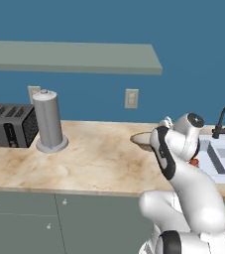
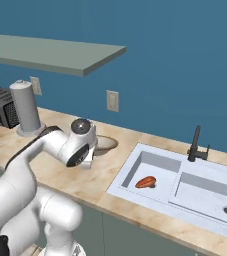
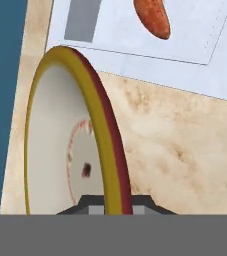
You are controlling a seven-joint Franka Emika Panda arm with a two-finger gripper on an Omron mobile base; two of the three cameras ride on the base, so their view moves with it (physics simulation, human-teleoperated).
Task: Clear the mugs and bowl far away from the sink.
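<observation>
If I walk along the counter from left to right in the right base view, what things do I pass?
Toaster → paper towel holder → bowl with the gripper shut on its rim → sink with an orange-red food item → black faucet.

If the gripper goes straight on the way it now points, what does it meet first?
The gripper looks shut on the rim of the bowl, so the bowl itself lies first in its line. Beyond the bowl come the countertop and the sink, though depth is unclear.

Even, bright rendered light with no glare or hard shadows. Near the hand, the bowl [image 3: 80,145] rim looks slightly soft and pixelated; base views stay sharp.
</observation>
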